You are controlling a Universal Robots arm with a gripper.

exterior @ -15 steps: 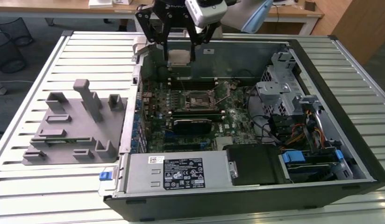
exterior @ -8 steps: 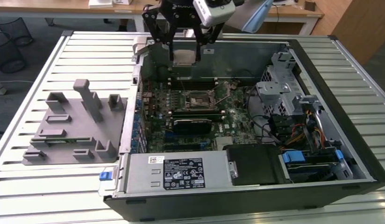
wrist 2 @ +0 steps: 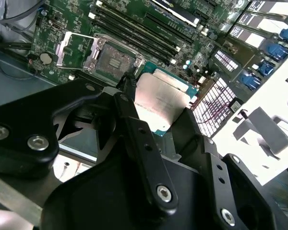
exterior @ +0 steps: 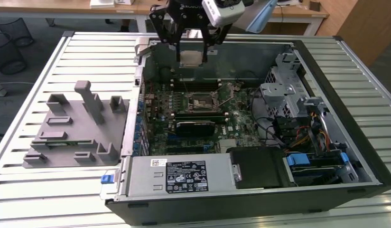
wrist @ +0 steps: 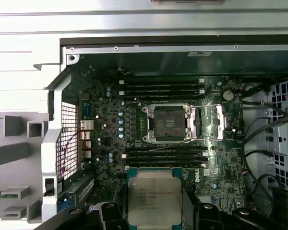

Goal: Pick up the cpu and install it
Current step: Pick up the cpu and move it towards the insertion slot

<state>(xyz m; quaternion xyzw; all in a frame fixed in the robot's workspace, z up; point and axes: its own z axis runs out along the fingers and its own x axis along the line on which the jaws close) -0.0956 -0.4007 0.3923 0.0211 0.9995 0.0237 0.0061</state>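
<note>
Gripping cpu point(wrist: 153, 196) by edges, tool point(exterior: 192, 59) hangs above motherboard point(wrist: 110, 143), short of open socket point(wrist: 168, 123); lid print unreadable.

Looking like a robotics lab set up in an office room. An open computer case point(exterior: 373, 156) is lying on a slatted metal table point(exterior: 88, 52), with a grey fixture tray point(exterior: 62, 142) sitting just beside it. Above the case a robot gripper point(exterior: 191, 61) is clamping the cpu point(exterior: 191, 57). Beyond the case wooden desks point(exterior: 56, 7) are standing, with wire waste bins point(exterior: 9, 52) sitting near them on the floor.
</note>
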